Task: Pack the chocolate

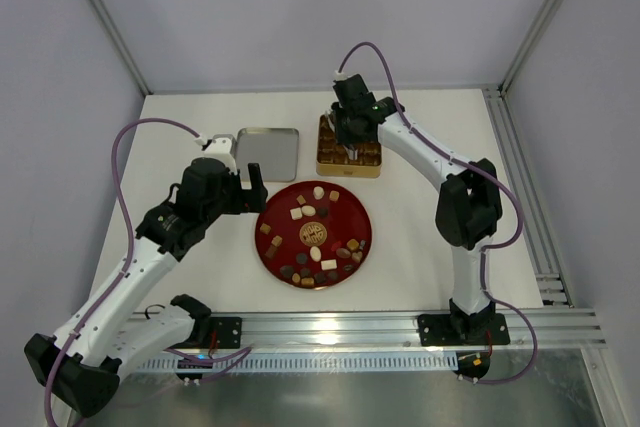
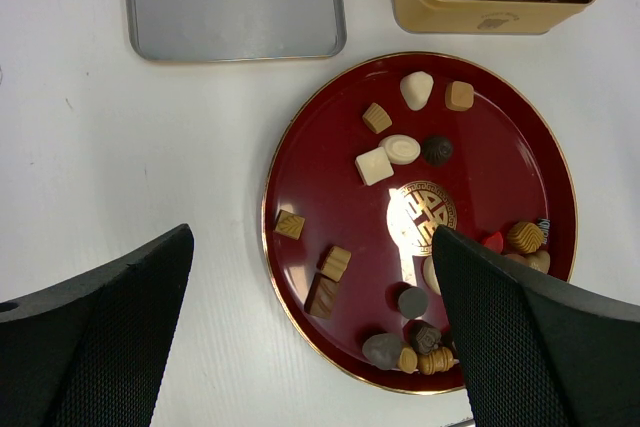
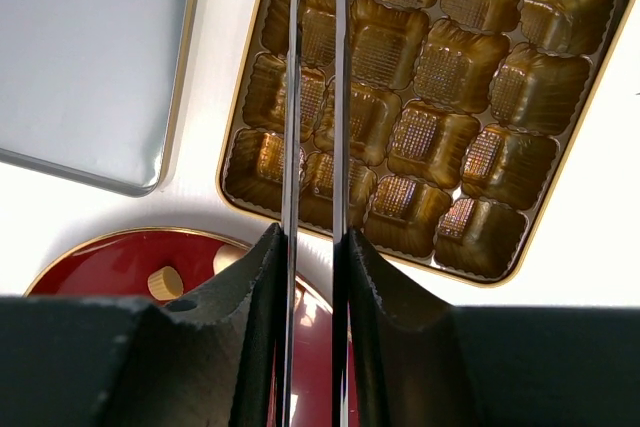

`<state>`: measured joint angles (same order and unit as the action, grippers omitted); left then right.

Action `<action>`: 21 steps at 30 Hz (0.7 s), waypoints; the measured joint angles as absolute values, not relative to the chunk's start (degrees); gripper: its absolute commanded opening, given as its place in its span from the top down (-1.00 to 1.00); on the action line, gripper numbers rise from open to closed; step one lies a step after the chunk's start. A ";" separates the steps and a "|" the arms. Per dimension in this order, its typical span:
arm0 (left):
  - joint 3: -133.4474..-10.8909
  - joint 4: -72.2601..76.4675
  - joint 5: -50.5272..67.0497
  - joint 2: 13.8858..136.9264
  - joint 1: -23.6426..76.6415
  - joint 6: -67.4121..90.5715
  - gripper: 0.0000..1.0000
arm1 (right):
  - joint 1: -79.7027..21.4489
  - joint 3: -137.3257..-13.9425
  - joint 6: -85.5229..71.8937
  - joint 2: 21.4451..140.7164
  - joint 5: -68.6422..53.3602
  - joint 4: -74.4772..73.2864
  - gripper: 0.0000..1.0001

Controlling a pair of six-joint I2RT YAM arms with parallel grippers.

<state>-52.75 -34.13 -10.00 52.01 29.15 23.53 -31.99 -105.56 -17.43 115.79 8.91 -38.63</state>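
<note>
my right claw [image 3: 312, 247] is clenched on thin tongs [image 3: 292, 97] over the tin [image 3: 455, 62]; my left claw [image 2: 312, 237] hangs released above the plate [image 2: 500, 167] of chocolates [image 2: 374, 165].

A round red plate [image 2: 320, 177] with a gold rim and gold centre emblem lies on a white table [image 2: 80, 147]. It carries small chocolate candies [image 2: 374, 166] in dark brown, light brown and cream-white. 6 pieces cluster toward the plate's 12 o'clock, 3 brown ones sit between 8 and 9 o'clock, and several more crowd around 6 o'clock. A flat grey metal lid [image 2: 235, 2] lies at the plate's 11 o'clock. A square gold tin [image 2: 470, 15] with empty moulded cups sits just beyond 12 o'clock. The left gripper [image 2: 312, 237] spreads its 2 black textured fingers [image 2: 100, 337] wide, the right-hand one covering the plate's 4 o'clock edge.
</note>
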 measured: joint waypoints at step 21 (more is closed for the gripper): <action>-52.75 -34.13 -9.98 52.01 29.15 23.53 -0.99 | -32.01 -107.15 -17.02 115.85 9.30 -39.07 0.10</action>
<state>-52.75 -34.13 -9.98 52.01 29.15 23.53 -32.01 -107.15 -17.02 115.85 9.30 -39.07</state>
